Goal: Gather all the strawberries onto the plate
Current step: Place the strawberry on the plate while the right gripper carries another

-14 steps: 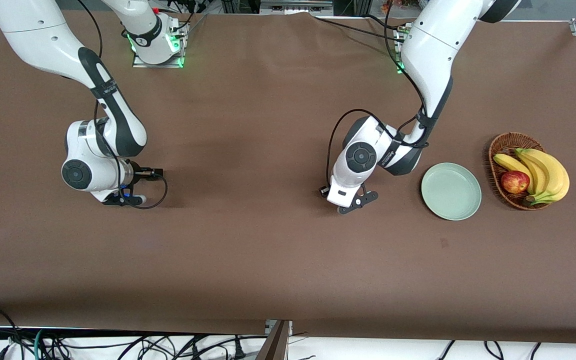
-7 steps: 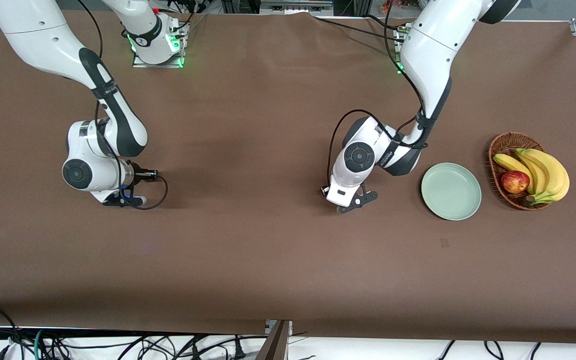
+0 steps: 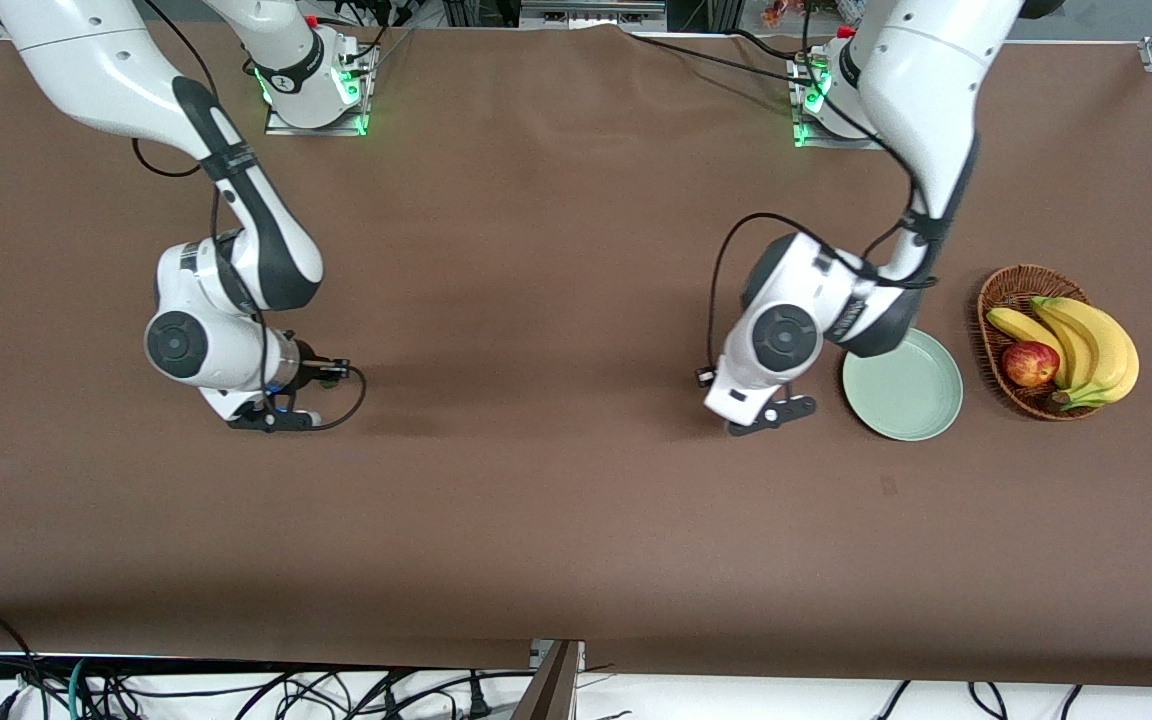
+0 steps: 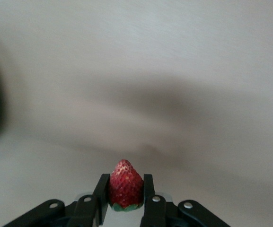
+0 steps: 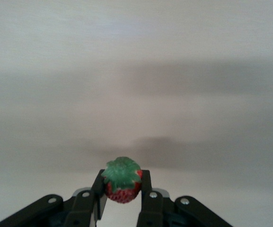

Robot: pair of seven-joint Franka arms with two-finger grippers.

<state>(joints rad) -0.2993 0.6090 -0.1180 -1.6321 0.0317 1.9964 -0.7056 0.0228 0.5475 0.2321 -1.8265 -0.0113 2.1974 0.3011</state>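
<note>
Since each arm carried one berry, the left gripper (image 4: 126, 196) pinched a strawberry (image 4: 125, 184) just beside the mint-green plate (image 3: 911, 395), while the right gripper (image 5: 122, 194) clamped another strawberry (image 5: 122, 182), well apart from the plate.

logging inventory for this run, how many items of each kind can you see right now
small red strawberries with green caps: 2, one in the left gripper at, one in the right gripper at
round pale mint-green plate: 1
brown wicker basket: 1
yellow bananas: 3
red apple: 1
total: 8
</note>
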